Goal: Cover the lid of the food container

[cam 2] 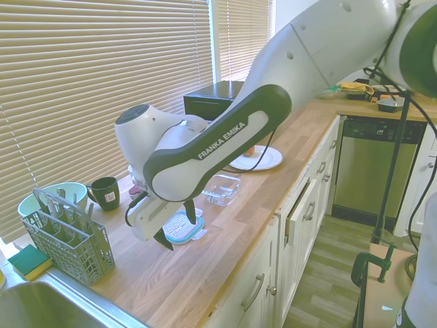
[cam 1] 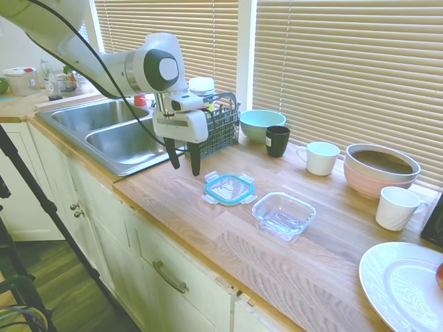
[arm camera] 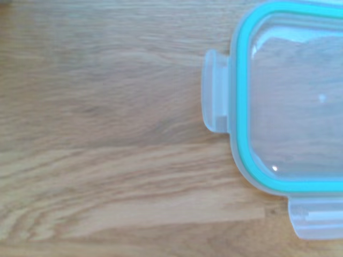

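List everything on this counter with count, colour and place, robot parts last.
lid: 1, clear with teal rim, flat on counter beside the container
food container: 1, clear glass, uncovered
cutlery basket: 1, grey-green, by the sink
round bowl: 1, teal, by the blinds
mug: 1, black
mugs: 2, white
stacked bowls: pink under grey
plate: 1, white
sink: steel, double
gripper: 1, fingers open, above the counter short of the lid

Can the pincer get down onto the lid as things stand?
Probably yes. The pincer hangs open just beside the lid, which lies flat on bare counter with nothing on top; the food container sits apart.
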{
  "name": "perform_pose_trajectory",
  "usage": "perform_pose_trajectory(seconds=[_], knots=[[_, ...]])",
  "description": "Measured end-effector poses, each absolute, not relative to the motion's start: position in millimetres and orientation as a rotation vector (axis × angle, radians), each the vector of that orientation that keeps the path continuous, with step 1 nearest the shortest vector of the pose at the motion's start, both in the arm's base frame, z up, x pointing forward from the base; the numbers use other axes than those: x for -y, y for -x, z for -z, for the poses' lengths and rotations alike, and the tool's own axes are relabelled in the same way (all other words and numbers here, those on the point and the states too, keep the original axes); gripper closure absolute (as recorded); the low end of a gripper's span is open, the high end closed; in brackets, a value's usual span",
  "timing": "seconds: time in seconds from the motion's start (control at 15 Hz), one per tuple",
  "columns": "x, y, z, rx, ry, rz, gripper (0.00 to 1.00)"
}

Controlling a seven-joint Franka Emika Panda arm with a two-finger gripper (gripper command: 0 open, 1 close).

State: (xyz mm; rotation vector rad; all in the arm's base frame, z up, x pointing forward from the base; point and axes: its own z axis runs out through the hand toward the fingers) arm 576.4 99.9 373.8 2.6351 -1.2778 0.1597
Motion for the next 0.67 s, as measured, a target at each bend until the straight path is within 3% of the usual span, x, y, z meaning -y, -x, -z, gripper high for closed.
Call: perform_pose_trajectory(seconds=[0.67], knots=[[-100,-626,-349,1.264,-2.518,-0.194,0.00]])
